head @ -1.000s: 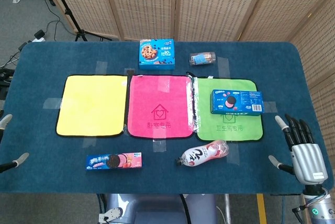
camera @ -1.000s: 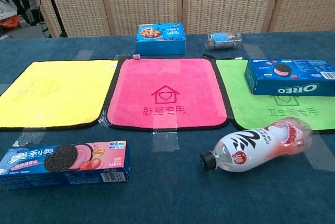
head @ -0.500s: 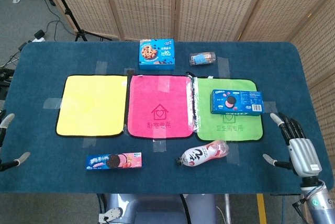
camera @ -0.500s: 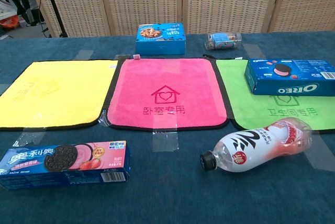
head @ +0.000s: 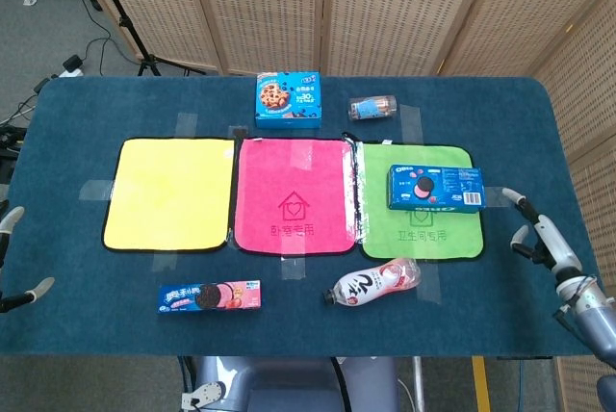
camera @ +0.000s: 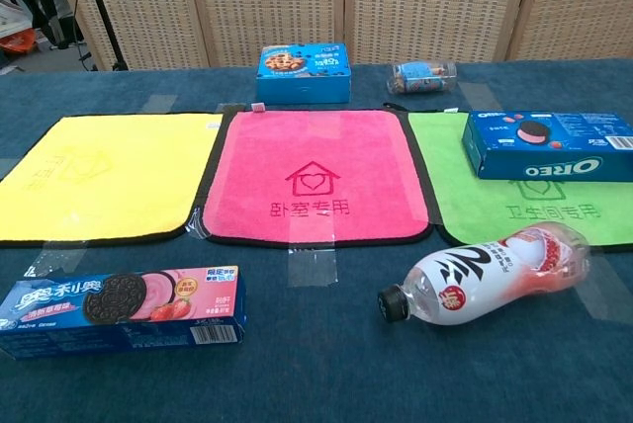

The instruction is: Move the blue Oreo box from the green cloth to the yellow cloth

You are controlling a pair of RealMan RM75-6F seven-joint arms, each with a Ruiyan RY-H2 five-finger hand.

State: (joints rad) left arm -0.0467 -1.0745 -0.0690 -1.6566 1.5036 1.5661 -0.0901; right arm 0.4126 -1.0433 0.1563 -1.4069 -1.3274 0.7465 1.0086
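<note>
The table (head: 87, 104) is covered in dark blue fabric, and everything else sits in relation to the pink cloth (head: 292, 195) at its middle. Touching the pink cloth's left edge lies the yellow cloth (head: 169, 193); against its right edge lies the green cloth (head: 421, 202). The blue Oreo box (head: 435, 188) rests flat on the green cloth, toward the side far from the pink one. Behind the pink cloth stands a blue cookie box (head: 288, 98), with a small clear jar (head: 372, 107) lying to its right. In front of the pink cloth, to the right, a pink drink bottle (head: 375, 282) lies on its side; to the left lies a strawberry Oreo pack (head: 210, 296). Well right of the pink cloth, beyond the green one, the right hand (head: 541, 239) hovers with fingers (head: 520, 202) spread, holding nothing. At the far left edge only fingertips of the left hand (head: 19, 258) show, spread apart and holding nothing.
</note>
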